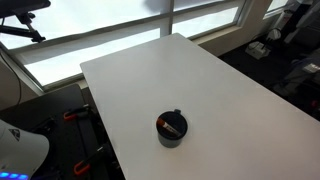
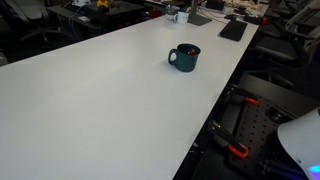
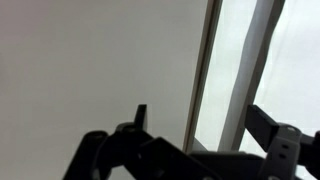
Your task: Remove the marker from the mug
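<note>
A small dark mug (image 1: 172,129) stands on the white table (image 1: 190,80) near its front edge. It also shows in an exterior view (image 2: 184,58) near the table's right edge. The marker (image 1: 172,127) lies inside the mug, dark with a red-orange part; its red tip shows at the rim (image 2: 186,49). My gripper (image 3: 200,125) appears only in the wrist view, as dark fingers spread apart and empty. It faces the white table top and window frame, far from the mug. Neither exterior view shows the gripper.
Windows run behind the table (image 1: 120,30). Chairs and equipment stand at the far right (image 1: 295,40). A dark flat item (image 2: 233,30) and small objects lie at the table's far end. The robot's white base (image 2: 300,140) sits beside the table with red-handled clamps (image 2: 238,152).
</note>
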`<act>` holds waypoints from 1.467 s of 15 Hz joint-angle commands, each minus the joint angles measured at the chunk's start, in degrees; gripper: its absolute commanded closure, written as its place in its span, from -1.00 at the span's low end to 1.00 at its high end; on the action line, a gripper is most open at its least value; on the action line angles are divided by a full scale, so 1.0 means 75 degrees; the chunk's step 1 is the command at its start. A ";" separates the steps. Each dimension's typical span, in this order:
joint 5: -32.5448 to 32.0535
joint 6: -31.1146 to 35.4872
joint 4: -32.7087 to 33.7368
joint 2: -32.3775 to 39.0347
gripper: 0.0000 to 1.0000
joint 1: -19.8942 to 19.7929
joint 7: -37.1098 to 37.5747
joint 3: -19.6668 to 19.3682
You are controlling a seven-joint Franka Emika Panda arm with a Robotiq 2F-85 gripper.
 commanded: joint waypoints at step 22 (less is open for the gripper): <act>0.1642 0.0054 -0.1949 0.0164 -1.00 -0.2385 -0.0831 -0.1276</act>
